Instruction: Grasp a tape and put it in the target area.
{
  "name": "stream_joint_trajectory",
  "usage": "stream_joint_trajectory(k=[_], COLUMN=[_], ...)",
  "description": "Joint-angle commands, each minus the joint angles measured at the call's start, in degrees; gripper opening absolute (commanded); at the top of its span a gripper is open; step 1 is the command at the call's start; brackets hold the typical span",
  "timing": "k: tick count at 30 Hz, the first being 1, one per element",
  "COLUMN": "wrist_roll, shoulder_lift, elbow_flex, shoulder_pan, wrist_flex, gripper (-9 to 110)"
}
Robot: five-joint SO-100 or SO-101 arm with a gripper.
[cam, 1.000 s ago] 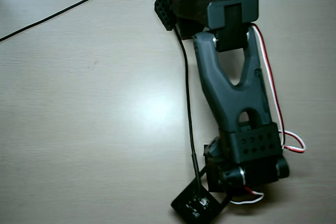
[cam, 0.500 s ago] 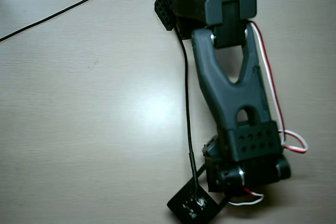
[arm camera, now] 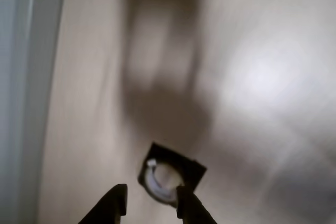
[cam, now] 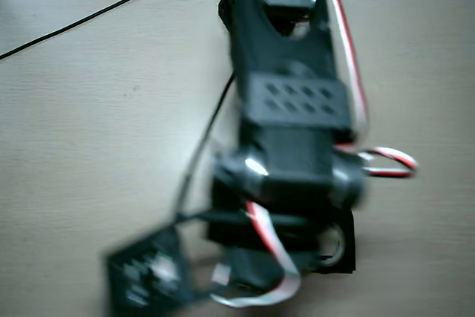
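Wrist view: fingers point(arm camera: 122, 200) parted, empty, hovering above the surface point(arm camera: 262, 77). Just beyond them the white tape roll point(arm camera: 160, 181) lies inside the black square target area point(arm camera: 181, 160). Overhead view: the arm point(cam: 289, 109) covers most of the square.

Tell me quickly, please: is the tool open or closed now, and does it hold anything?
Tool: open and empty; the tape lies on the black square below, not between the fingers.
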Motion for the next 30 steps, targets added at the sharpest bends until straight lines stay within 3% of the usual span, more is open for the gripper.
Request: stream_joint_trajectory(k=[1, 8, 30], wrist_roll=[1.05, -1.32, -0.18], shoulder_lift=[4.92, 13.01, 21.36], elbow_flex=[0.00, 6.15, 18.54], shoulder_pan=[5.19, 13.18, 9.49], wrist_flex=[0.35, 0.44, -1.76], gripper=[9, 9, 10])
